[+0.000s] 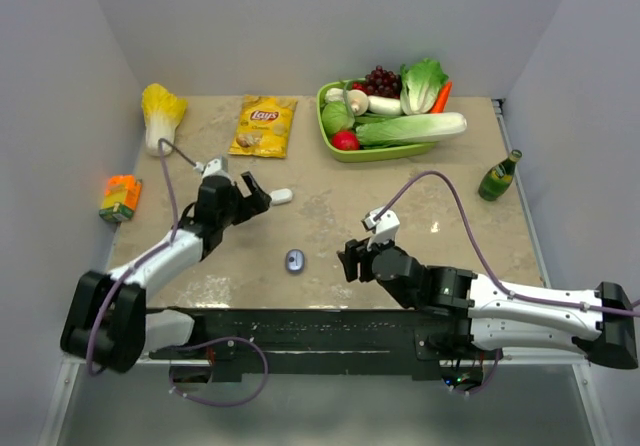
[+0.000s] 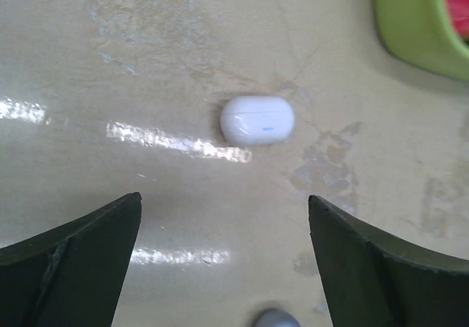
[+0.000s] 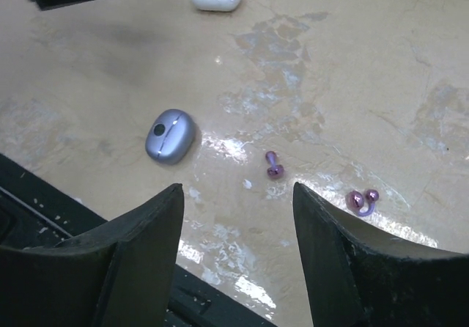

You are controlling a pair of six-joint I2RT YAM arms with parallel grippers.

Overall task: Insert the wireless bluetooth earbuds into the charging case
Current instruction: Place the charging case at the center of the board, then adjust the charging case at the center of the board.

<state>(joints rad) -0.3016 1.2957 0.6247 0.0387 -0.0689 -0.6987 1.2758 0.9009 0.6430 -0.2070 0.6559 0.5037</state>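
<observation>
A closed white charging case [image 1: 281, 196] lies on the table just right of my left gripper [image 1: 258, 192]. In the left wrist view this white case [image 2: 257, 120] sits ahead of the left gripper [image 2: 224, 197], whose jaws stand wide with nothing between them. A closed lilac case [image 3: 171, 135] lies in front of my right gripper [image 3: 236, 188], a little to its left. Two lilac earbuds rest on the table, one [image 3: 275, 167] just beyond the fingertips and one [image 3: 361, 199] beside the right finger [image 3: 344, 254]. The right jaws are open and empty. From above, the lilac case [image 1: 294, 261] lies left of the right gripper [image 1: 347, 262].
A green tray [image 1: 345, 151] of vegetables stands at the back right, and its rim [image 2: 410, 26] shows in the left wrist view. A chips bag [image 1: 264, 126], a cabbage [image 1: 162, 111], a juice box [image 1: 120, 198] and a green bottle [image 1: 499, 176] ring the table.
</observation>
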